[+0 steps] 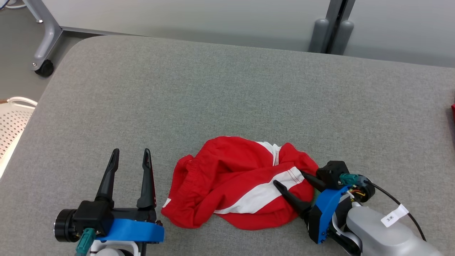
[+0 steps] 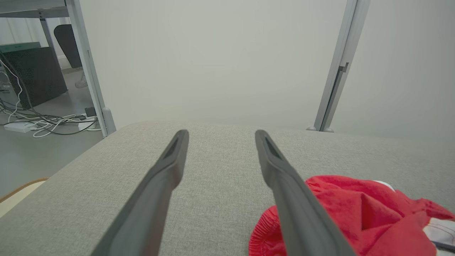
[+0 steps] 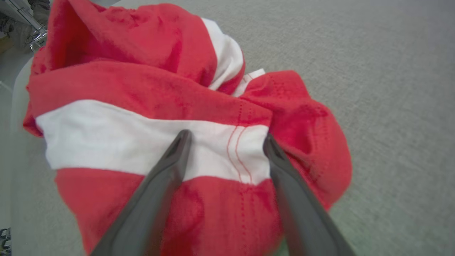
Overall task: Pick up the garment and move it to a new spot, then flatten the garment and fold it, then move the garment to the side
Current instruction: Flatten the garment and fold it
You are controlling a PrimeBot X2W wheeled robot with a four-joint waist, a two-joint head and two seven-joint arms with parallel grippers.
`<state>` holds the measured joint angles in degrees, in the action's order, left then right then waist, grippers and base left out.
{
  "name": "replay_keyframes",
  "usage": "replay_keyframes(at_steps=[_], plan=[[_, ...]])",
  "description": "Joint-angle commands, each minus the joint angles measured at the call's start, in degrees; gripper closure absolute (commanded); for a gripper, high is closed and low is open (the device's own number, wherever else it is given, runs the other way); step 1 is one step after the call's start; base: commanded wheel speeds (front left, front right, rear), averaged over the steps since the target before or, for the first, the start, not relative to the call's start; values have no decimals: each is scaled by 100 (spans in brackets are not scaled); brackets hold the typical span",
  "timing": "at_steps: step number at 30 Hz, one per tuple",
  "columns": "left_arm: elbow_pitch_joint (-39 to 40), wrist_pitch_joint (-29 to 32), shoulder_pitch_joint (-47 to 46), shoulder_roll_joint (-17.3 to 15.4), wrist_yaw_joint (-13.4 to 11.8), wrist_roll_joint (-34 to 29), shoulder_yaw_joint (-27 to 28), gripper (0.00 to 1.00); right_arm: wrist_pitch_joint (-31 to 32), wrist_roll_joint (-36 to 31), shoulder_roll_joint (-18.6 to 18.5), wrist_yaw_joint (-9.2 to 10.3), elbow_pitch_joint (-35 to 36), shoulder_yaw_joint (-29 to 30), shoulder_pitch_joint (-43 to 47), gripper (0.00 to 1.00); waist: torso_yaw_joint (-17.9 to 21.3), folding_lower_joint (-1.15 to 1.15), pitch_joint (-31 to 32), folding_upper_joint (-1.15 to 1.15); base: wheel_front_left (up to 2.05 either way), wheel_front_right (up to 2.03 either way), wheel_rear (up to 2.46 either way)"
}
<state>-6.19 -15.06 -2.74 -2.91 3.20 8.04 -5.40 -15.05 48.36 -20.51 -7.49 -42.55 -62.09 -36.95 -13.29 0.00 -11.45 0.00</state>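
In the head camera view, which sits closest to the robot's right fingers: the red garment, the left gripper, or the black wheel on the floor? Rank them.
1. Red garment: right at the right gripper, whose open fingers reach over its white stripe.
2. Left gripper: beyond the garment, to its left.
3. Black wheel: on the floor past the table's far left corner.

The garment, red cloth with broad white bands and red stitching across one band, lies crumpled in a loose heap on the grey worktop, near its front edge and a little right of centre, a gathered elastic hem at its left side.
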Motion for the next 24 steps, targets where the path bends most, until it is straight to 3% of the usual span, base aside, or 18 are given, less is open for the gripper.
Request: replay_keyframes(at_steps=[1, 5, 6, 7, 16, 24], plan=[[-13, -12, -116, 4, -29, 17, -42, 0, -10, 165, -57, -1, -145, -272, -213, 0, -38, 0, -40, 0, 0, 0, 0], [-21, -12, -163, 4, -56, 52, -113, 0, 1, 470, 0, -1, -342, -687, -421, 1, -74, 0, -92, 0, 0, 0, 0], [-22, -12, -173, 4, -57, 70, -127, 0, 1, 561, 24, -1, -344, -733, -483, 84, -77, 0, -102, 0, 0, 0, 0], [-20, -12, -181, 4, -68, 85, -138, 0, 0, 628, 33, -1, -315, -752, -541, 100, -79, 0, -109, 0, 0, 0, 0], [-41, -12, -53, 3, -101, 130, -53, 0, -7, 345, -162, -1, 115, -420, -614, 100, 81, 0, -6, 0, 0, 0, 0], [-55, -12, 99, 3, -30, 140, 121, 0, -7, -475, -387, -1, 1067, 850, 74, 100, 530, 0, 277, 0, 0, 0, 0]])
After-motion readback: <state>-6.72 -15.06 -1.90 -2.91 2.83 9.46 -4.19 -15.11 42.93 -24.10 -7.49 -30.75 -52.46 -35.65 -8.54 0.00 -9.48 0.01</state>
